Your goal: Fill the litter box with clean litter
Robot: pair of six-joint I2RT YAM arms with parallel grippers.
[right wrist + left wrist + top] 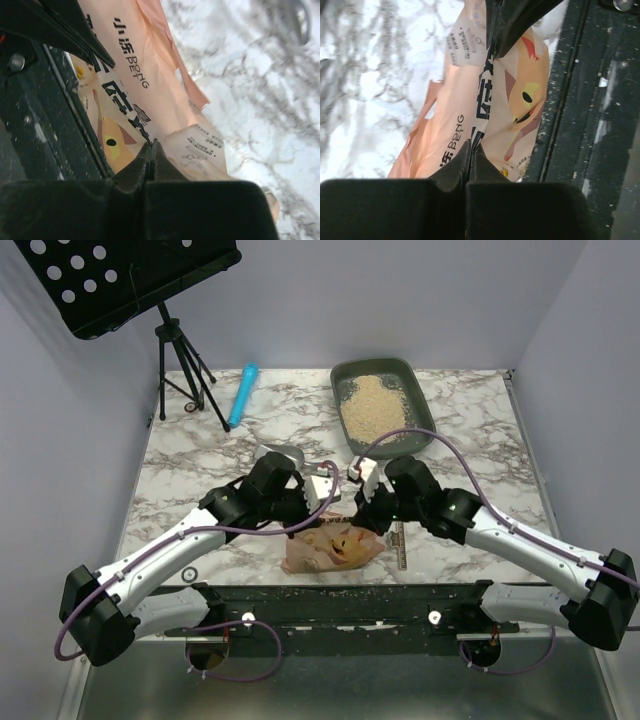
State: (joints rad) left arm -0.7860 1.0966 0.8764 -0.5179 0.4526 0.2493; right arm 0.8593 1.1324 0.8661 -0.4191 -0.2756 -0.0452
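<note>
– Where is the box?
– The box [400,367] sits at the far middle of the table [200,440], just beyond both grippers. The litter [373,405] lies inside it as a pale heap, reaching the near end of the floor.

– And the left gripper?
– The left gripper [470,150] has its jaws pressed together, pinching the edge of the bag [445,125].

– The right gripper?
– The same. The right gripper [151,147] is closed tight on the bag from the opposite side. The two point at each other.

– Where is the bag?
– It is at the near middle of the table, between the two wrists and just short of the black rail [340,602]. The rail is speckled with grains.

– Anything else?
– A silver scoop [282,454] lies just beyond the left wrist. A blue tube [243,393] lies at the far left.
</note>
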